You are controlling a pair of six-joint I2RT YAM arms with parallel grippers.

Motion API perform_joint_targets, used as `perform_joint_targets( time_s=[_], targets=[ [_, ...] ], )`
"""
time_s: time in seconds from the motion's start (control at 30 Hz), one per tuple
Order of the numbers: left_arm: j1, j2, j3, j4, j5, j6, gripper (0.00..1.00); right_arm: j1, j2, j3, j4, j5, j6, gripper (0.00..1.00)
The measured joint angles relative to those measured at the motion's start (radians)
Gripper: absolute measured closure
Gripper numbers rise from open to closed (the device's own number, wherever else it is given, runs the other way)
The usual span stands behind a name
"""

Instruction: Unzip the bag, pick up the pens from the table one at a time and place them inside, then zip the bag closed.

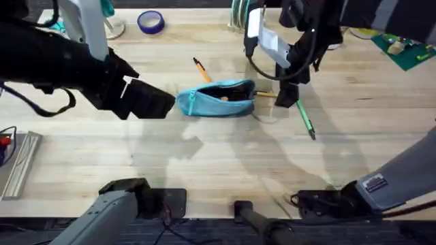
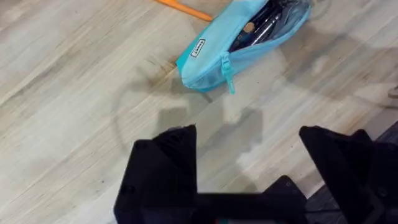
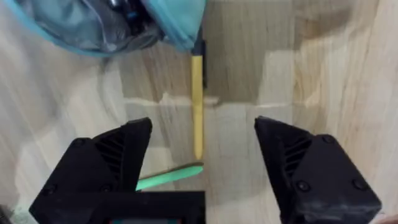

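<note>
Left arm: reaches in from the left side, wrist held high and tilted.
Left hand (image 1: 167,103): fingers (image 2: 165,168) spread wide, nothing between them.
Right arm: stretched forward, wrist angled down.
Right hand (image 3: 202,165): fingers parted, holding nothing.

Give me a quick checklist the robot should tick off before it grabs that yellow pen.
1. Bag unzipped: ok, its top gapes open.
2. Right gripper open: ok, fingers spread wide.
3. Yellow pen between the fingers: ok, roughly centred.
4. Green pen out of the way: not ok, it lies beside one finger.
5. Left gripper off the bag: ok, open and apart from it.
6. Orange pen on the table: ok, behind the bag.
</note>
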Motion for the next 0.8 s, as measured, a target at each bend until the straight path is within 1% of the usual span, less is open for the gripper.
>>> perform_joint_targets(
  time_s=[0.17,0.33,0.4,0.43,0.5,0.77,0.8],
  targets=[
    [0.000,0.000,0.000,0.000,0.000,0.000,0.005,0.016,0.000,-0.052,0.057,0.000,0.000,0.009],
    [0.000,0.000,0.000,0.000,0.000,0.000,0.006,0.030,-0.003,-0.104,0.078,-0.014,0.001,0.013],
    [0.000,0.000,0.000,0.000,0.000,0.000,0.006,0.029,-0.011,-0.121,0.100,-0.018,0.000,0.044],
    [0.000,0.000,0.000,0.000,0.000,0.000,0.006,0.028,-0.017,-0.131,0.114,-0.021,0.000,0.101],
    [0.000,0.000,0.000,0.000,0.000,0.000,0.006,0.028,-0.023,-0.147,0.140,-0.027,0.000,0.247],
    [0.000,0.000,0.000,0.000,0.000,0.000,0.006,0.028,-0.036,-0.172,0.159,-0.066,-0.002,0.678],
    [0.000,0.000,0.000,0.000,0.000,0.000,0.006,0.028,-0.036,-0.172,0.159,-0.071,-0.001,0.752]
  ],
)
